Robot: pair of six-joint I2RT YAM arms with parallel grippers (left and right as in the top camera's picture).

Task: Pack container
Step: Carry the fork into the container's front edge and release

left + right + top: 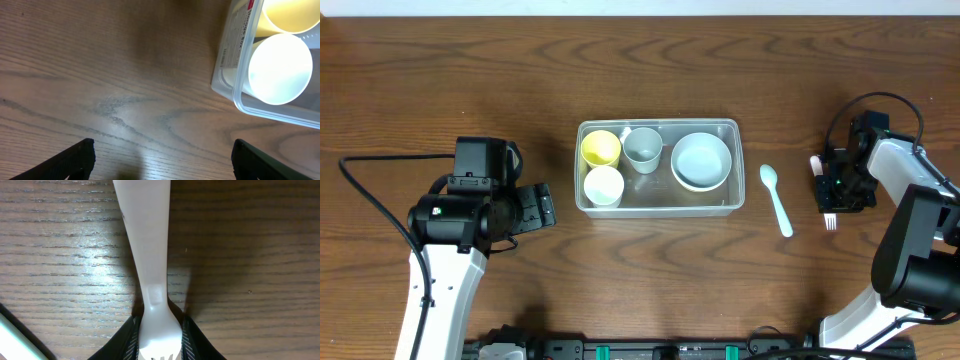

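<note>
Desk: the brown wooden desk [440, 80] carried the container [660, 210] at its middle.
Container: it held three cups and a bowl [701, 160]; I judged it mostly packed.
Spoon [776, 198]: it lay just right of the container, not yet packed.
Right jaws: pointed down at the right side, closed on a white fork [150, 255], probably to pack it.
Left jaws: wide apart, empty, well above the desk left of the container.
</note>
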